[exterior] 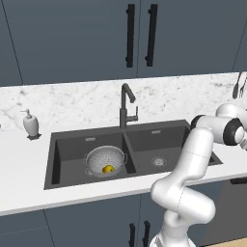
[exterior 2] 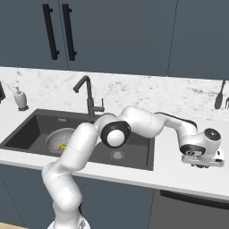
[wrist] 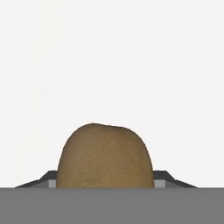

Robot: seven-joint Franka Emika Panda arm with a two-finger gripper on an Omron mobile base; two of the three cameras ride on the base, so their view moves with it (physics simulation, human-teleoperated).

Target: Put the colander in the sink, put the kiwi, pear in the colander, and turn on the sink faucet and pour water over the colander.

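The brown kiwi (wrist: 105,157) lies on the white counter right of the sink (exterior: 159,140). My gripper (wrist: 105,181) reaches down over it, and its two dark tips press against the fruit's sides. From the right base camera the hand (exterior 2: 201,154) hangs low over the counter with a sliver of kiwi (exterior 2: 201,165) under it. The silvery colander (exterior: 99,158) stands in the left basin with the yellow pear (exterior: 108,169) inside. The dark faucet (exterior: 126,106) rises behind the divider, with no stream below its spout.
A white soap bottle (exterior: 31,124) stands on the counter left of the sink. Dark utensils (exterior 2: 219,100) hang at the back wall on the right. My arm stretches over the right basin (exterior 2: 118,154). Cabinet doors with black handles (exterior: 141,36) are above.
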